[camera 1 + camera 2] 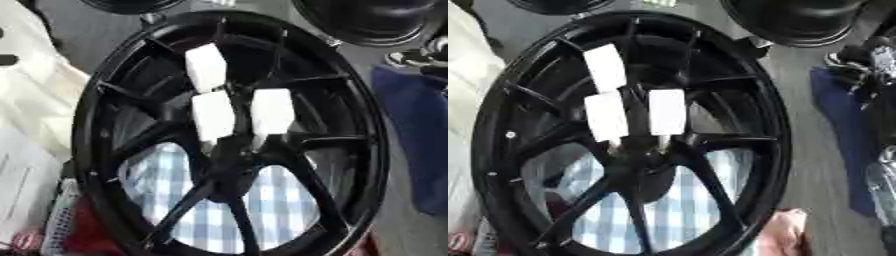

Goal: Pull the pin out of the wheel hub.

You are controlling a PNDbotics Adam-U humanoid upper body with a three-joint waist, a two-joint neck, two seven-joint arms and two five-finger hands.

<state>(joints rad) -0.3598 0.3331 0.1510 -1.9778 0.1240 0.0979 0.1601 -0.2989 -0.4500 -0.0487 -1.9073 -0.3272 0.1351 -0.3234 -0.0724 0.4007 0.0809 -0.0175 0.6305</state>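
A large black wheel hub (96, 125) with thin spokes fills both views, tilted a little to the left. Three white rectangular blocks stand near its middle. The upper block (206, 67) sits toward the top rim. Below it, two blocks (213, 116) (272, 111) stand side by side, and each ends in a short pale stem that runs down into the dark hub centre (229, 172). I cannot tell which of these is the pin. Neither of my hands shows in either view.
Blue-and-white checked cloth (284, 197) shows through the lower spokes. Pale fabric (35, 107) lies to the left and dark blue fabric (416, 135) to the right. Other black round parts (798, 20) sit at the top. A pinkish shape (785, 232) touches the lower right rim.
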